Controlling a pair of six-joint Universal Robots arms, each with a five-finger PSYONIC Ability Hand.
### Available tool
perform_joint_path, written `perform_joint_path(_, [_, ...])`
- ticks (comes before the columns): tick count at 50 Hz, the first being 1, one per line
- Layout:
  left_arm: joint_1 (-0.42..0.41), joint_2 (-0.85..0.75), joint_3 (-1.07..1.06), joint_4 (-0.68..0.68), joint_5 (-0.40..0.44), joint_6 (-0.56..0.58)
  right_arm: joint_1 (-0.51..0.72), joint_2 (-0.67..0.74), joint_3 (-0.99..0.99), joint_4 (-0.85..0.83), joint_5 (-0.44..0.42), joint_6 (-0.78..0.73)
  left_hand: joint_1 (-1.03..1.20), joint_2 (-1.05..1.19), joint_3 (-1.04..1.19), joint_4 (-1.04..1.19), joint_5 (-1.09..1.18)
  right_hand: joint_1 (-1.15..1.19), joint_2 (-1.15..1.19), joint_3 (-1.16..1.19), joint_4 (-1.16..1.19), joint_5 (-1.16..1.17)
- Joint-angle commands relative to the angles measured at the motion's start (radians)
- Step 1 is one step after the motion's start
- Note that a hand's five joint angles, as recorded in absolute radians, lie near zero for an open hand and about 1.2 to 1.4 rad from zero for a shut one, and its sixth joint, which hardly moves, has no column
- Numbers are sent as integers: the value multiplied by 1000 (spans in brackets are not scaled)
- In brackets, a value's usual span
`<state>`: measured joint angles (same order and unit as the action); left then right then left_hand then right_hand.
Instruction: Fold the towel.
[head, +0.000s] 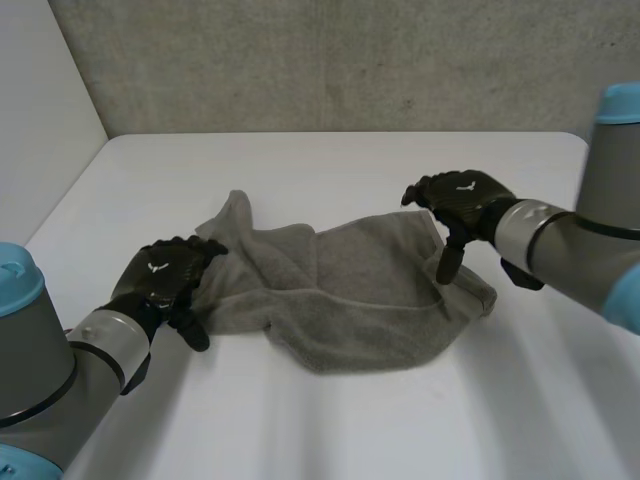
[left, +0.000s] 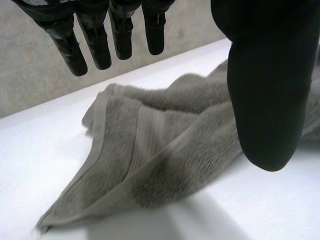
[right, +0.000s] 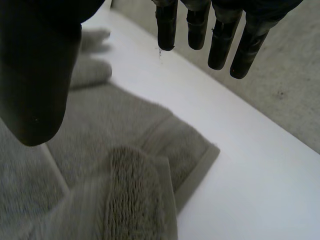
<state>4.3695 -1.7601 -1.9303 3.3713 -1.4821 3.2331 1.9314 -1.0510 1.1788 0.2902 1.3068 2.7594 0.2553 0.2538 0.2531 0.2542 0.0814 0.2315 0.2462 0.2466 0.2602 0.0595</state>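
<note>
Grey towel (head: 350, 300) crumpled on table (head: 330, 160); left hand (head: 160, 280), right hand (head: 465, 197) released, at its ends.

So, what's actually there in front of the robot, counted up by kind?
Grey towel: 1
Black robot hands: 2, the left hand and the right hand
White table: 1
Total: 4

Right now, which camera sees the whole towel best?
The head view: the whole towel lies crumpled there, end to end. The left wrist view catches one end and a corner; the right wrist view, another corner and a fold.
</note>
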Motion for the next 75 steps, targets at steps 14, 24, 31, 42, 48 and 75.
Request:
perform_joint_path(14, [24, -142, -6, 106, 28, 13, 126, 243, -170, 136, 285, -388, 52, 54, 54, 53, 52, 509, 495, 494, 481, 507])
perform_joint_path(24, [13, -203, 43, 164, 74, 17, 81, 64, -12, -3, 284, -357, 161, 162, 163, 162, 160, 1165, 1150, 1150, 1136, 1162])
perform_joint_path(31, [16, -220, 67, 161, 71, 25, -18, -145, 279, -172, 200, -354, 246, 247, 248, 247, 245, 1165, 1150, 1150, 1136, 1162])
perform_joint_path(42, [56, -225, 56, 161, 63, 221, -107, -247, 542, -272, 57, -350, 237, 239, 239, 238, 236, 1165, 1150, 1150, 1136, 1162])
perform_joint_path(48, [56, -246, 62, 166, 62, 244, -126, -276, 591, -306, 52, -348, 246, 247, 248, 247, 245, 1165, 1150, 1150, 1136, 1162])
perform_joint_path(75, [93, -55, 113, 145, 63, 241, -184, -423, 567, -396, 0, -157, 1141, 1142, 1143, 1142, 1140, 1165, 1150, 1150, 1136, 1162])
